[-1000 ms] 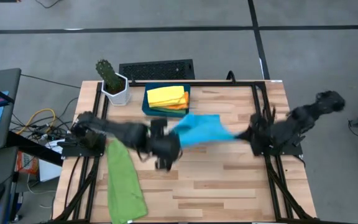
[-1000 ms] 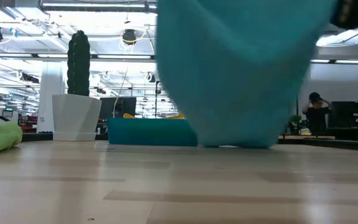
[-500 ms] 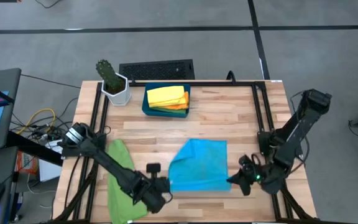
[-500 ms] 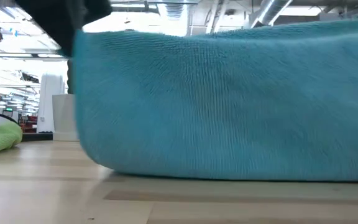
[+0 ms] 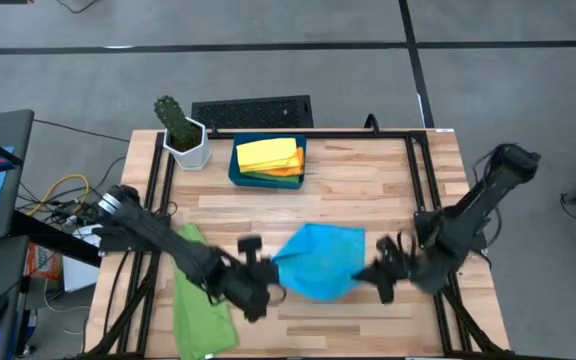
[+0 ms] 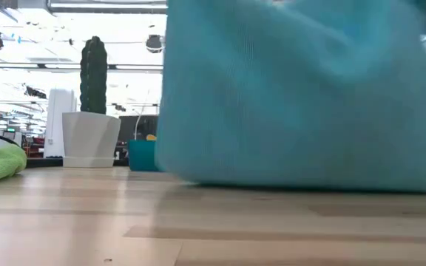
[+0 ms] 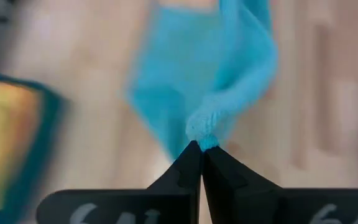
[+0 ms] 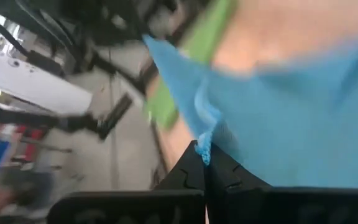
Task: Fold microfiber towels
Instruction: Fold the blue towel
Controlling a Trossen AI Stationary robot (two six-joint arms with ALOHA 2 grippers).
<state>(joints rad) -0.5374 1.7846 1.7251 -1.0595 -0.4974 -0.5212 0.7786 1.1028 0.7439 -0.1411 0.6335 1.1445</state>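
Note:
The sky-blue towel (image 5: 318, 260) is held up between both grippers over the table's near middle. In the low view it hangs as a wide sheet (image 6: 302, 96). My left gripper (image 5: 268, 282) is shut on its left corner and my right gripper (image 5: 373, 272) is shut on its right corner. One green towel (image 5: 203, 300) lies folded flat on the table at the near left. A yellow towel (image 5: 266, 153) and an orange towel (image 5: 290, 170) lie folded in the dark teal tray (image 5: 236, 172). My left gripper pinches a bunched corner of the blue towel (image 7: 202, 129) between its two fingertips. The cloth runs away from the fingers toward the table, lifted at this corner. My right gripper pinches the towel's other near corner (image 8: 202, 149) between its fingertips. The cloth spreads away from the fingers; its far part (image 5: 323, 236) lies on the table.
A cactus in a white pot (image 5: 183, 138) stands at the far left corner, beside the tray. A dark keyboard-like grille (image 5: 252, 110) lies beyond the far edge. Bare wood (image 5: 368, 180) lies to the right of the tray and along the near edge.
Both grippers first swung toward the near edge and drew the blue towel out flat on the table. They have since risen and gone back toward the far edge and toward each other, lifting the towel's near edge while its far part stays on the table.

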